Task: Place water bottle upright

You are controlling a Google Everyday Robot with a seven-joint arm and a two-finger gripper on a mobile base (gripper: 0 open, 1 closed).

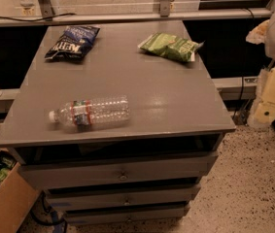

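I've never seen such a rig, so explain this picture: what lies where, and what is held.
One camera looks down on a grey cabinet top with drawers below. The robot is a wheeled base with one arm ending in a two-finger gripper. That gripper is partly in view at the right edge, and nothing seen here is held. The water bottle lies on its side near the front edge, white cap pointing left, not yet upright. At the back lie a dark blue snack bag and a green snack bag.
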